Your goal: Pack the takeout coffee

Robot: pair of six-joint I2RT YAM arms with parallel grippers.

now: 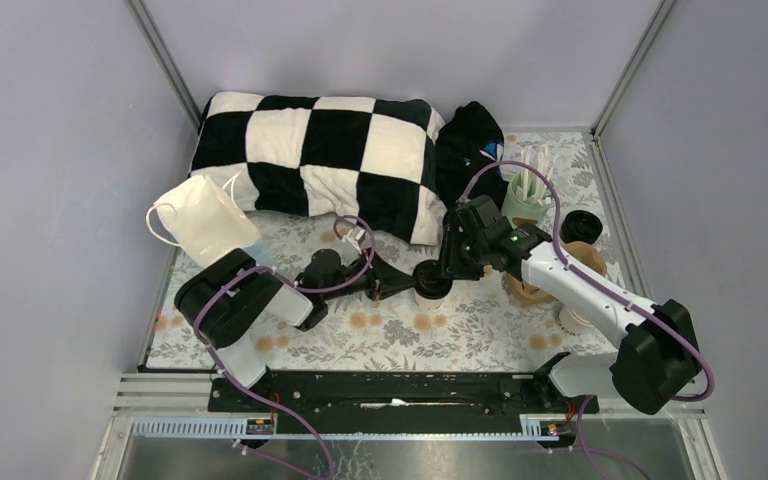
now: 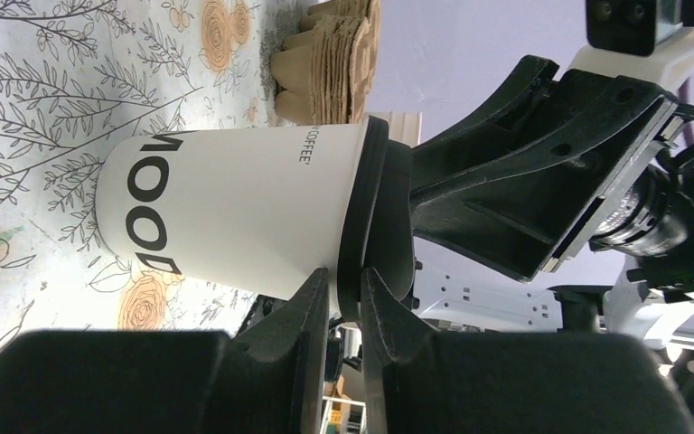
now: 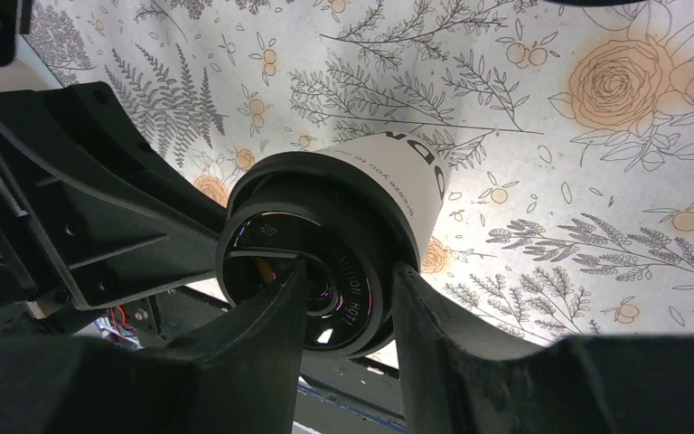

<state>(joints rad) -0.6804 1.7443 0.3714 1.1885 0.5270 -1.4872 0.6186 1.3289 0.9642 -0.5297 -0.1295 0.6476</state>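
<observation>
Left gripper [image 2: 345, 291] clamps the black lid [image 2: 366, 199] at nine o'clock, right gripper [image 3: 348, 276] unclear whether gripping: press squarely, keep the paper cup [image 2: 226, 208] upright.

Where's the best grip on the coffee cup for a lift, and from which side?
Take the cup by its white paper wall, just under the black lid, coming in level from the left arm's side. It stands upright and widens upward, so a side squeeze seats under the rim; the lid alone might pull off.
</observation>
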